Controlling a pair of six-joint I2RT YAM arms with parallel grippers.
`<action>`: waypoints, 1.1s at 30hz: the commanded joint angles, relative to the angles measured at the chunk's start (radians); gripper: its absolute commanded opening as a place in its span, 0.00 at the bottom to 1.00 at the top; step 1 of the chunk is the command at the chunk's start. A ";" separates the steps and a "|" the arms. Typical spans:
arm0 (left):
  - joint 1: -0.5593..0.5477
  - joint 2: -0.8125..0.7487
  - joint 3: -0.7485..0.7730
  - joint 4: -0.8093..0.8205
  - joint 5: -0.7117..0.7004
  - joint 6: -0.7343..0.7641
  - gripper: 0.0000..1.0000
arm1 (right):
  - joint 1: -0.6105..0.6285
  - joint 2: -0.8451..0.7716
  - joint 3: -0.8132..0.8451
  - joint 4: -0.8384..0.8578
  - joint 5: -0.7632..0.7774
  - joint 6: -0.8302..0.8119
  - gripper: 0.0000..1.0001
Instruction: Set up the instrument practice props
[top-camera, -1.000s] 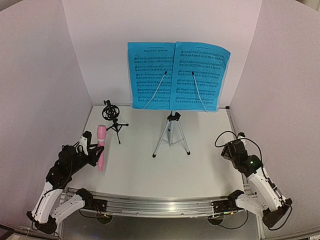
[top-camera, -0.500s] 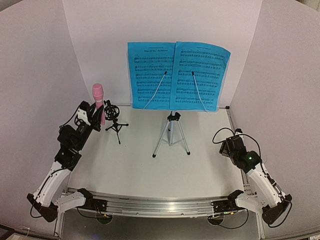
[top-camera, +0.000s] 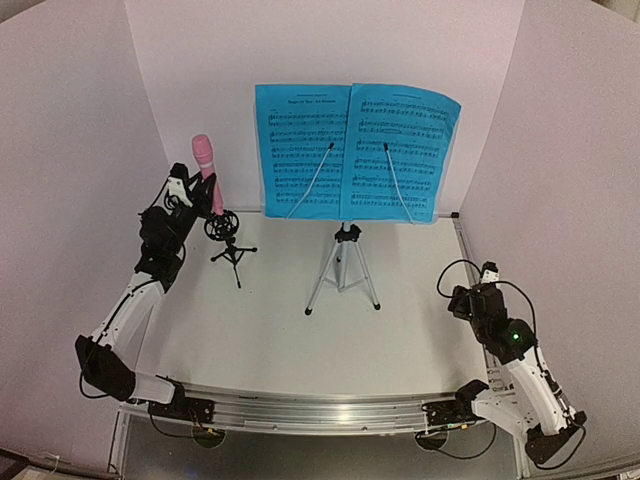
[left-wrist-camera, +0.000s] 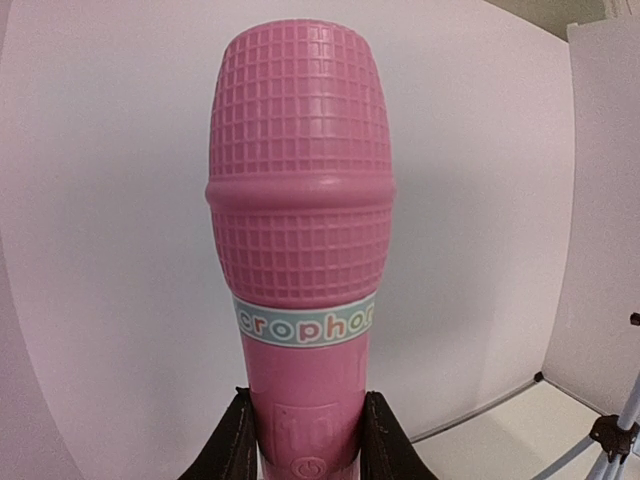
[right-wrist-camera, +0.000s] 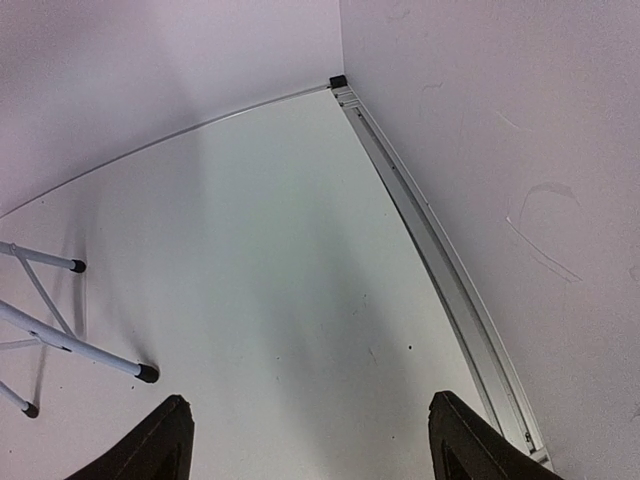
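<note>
Smooth white table (top-camera: 280, 335), white walls (top-camera: 190, 80), left end effector (left-wrist-camera: 305, 455) pinching pink microphone (left-wrist-camera: 300, 200), right end effector (right-wrist-camera: 315, 445) spread

The microphone (left-wrist-camera: 300, 200) is pink plastic with a soft sheen. Its head is moulded in a fine raised grid, its handle is smooth, and a pale printed band circles the neck. The two sheets (top-camera: 355, 150) are matt blue paper. The stand (top-camera: 345, 240) has silvery metal legs with black tips. The table (right-wrist-camera: 280, 250) is smooth matt white, with a dull metal rail (right-wrist-camera: 438, 270) along its right edge.
</note>
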 joint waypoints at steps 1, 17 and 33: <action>-0.001 0.009 0.002 0.136 0.111 -0.016 0.00 | -0.005 -0.013 -0.019 0.018 0.028 -0.034 0.79; 0.001 -0.025 -0.144 0.189 0.021 0.100 0.00 | -0.006 0.015 -0.006 0.025 0.009 -0.048 0.79; 0.024 -0.030 -0.231 0.180 0.005 0.058 0.06 | -0.005 0.040 0.005 0.042 -0.013 -0.061 0.79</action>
